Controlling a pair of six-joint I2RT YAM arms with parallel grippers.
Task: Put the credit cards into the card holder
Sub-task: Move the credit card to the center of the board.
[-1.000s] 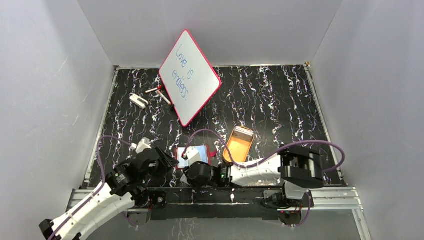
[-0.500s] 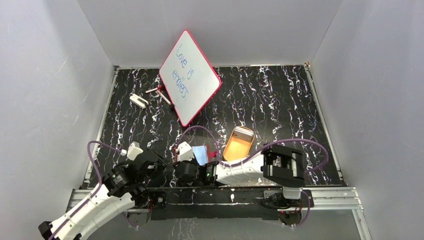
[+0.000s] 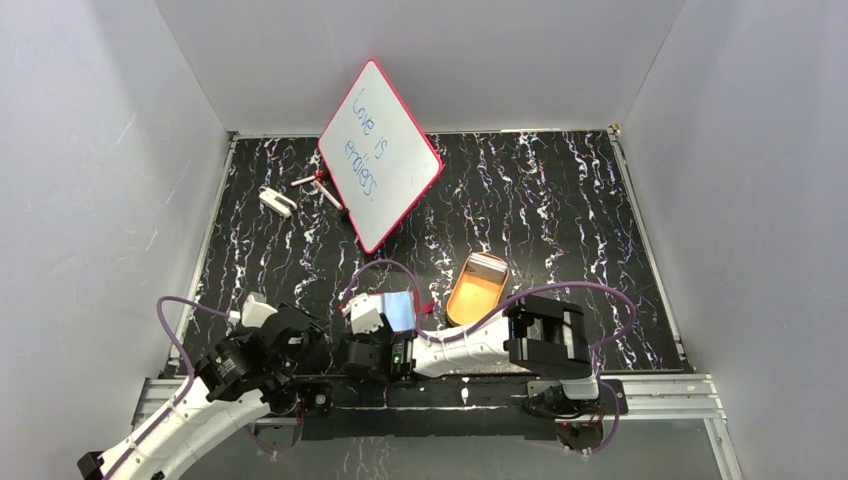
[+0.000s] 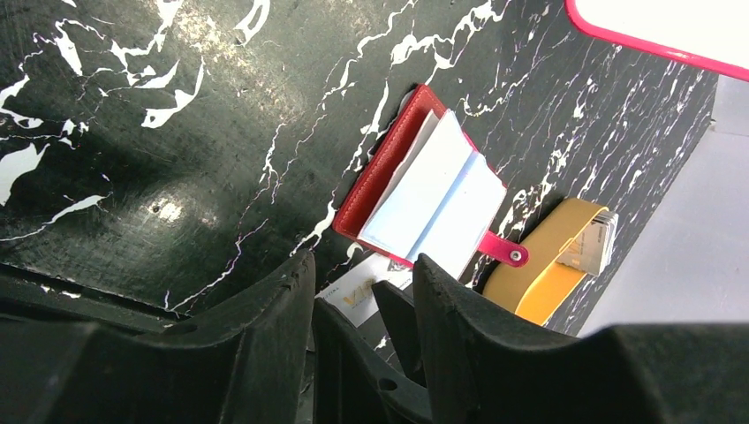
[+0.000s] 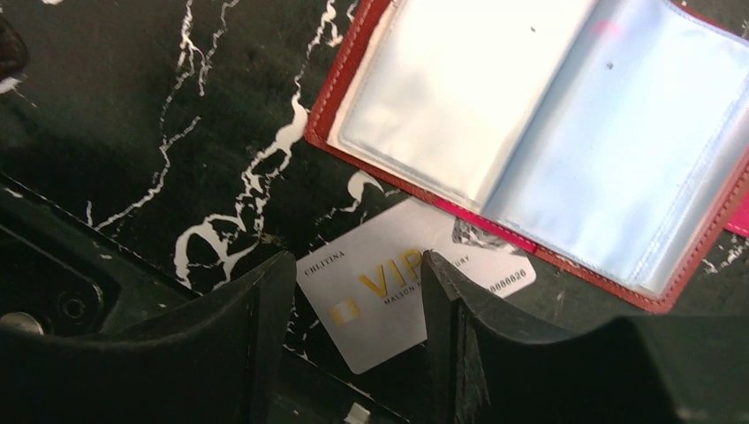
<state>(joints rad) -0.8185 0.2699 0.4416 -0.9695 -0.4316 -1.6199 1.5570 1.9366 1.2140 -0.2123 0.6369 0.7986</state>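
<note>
A: Whereabouts of the credit card (image 5: 415,296)?

B: Flat on the table (image 5: 132,106), face up, hard against the near edge of the card holder (image 5: 530,132). One corner seemingly tucked under the red cover. Possibly more cards (image 4: 593,243) stacked in the orange tray (image 3: 478,290) just right of the card holder, though too small to tell for sure.

A: And the card holder itself?

B: Spread open, clear sleeves (image 5: 618,159) facing up, snap tab (image 4: 505,252) pointing toward the tray.

A: Grip?

B: For the right gripper (image 5: 358,274): parted wide, straddling the card on the near side of the card holder, clamped on nothing. For the left gripper (image 4: 362,265): likewise apart and empty, hanging to the near left of the card holder.

A: Likely trouble?

B: Thin card, flush with the table, so easy to skate over instead of getting under an edge. Could also shove it further beneath the cover, or drag the unpinned card holder along. Probably worth pinning the card holder with the left before pinching. Then the sleeves: floppy, shiny, liable to buckle or flip shut if approached off-angle.
</note>
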